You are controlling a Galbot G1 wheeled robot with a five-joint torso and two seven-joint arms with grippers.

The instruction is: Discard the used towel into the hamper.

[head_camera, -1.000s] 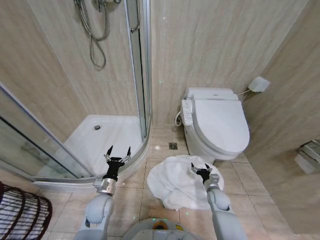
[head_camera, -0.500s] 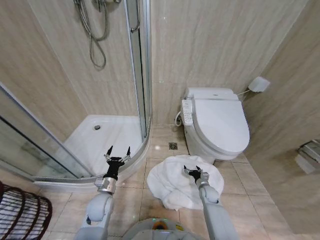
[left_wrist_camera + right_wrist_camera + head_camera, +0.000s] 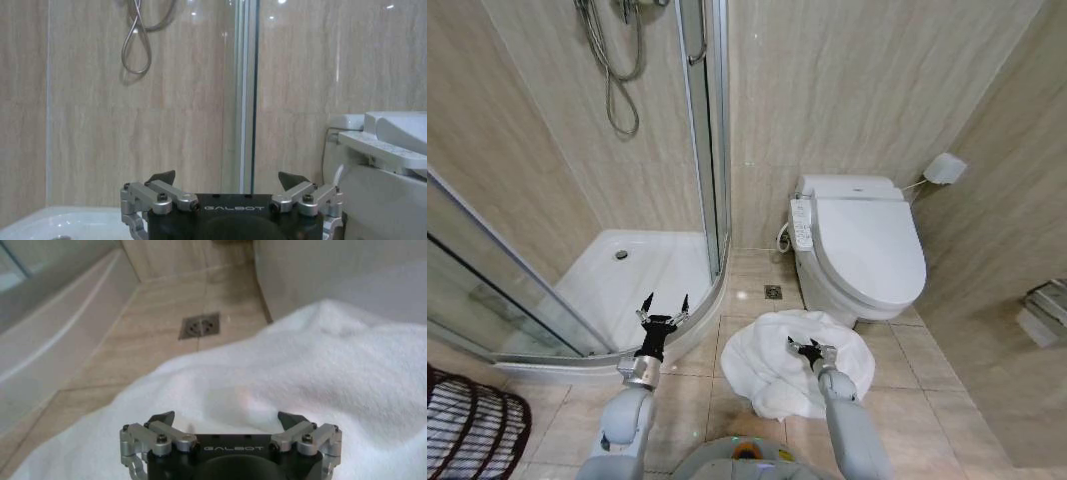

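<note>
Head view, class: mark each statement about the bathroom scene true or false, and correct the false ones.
1. The towel lies on the floor in front of the toilet. True.
2. The right gripper is shut on the towel. False: it is open above the towel.
3. The hamper holds the towel. False: the towel is on the floor.
4. The left gripper is open near the shower tray. True.
</note>
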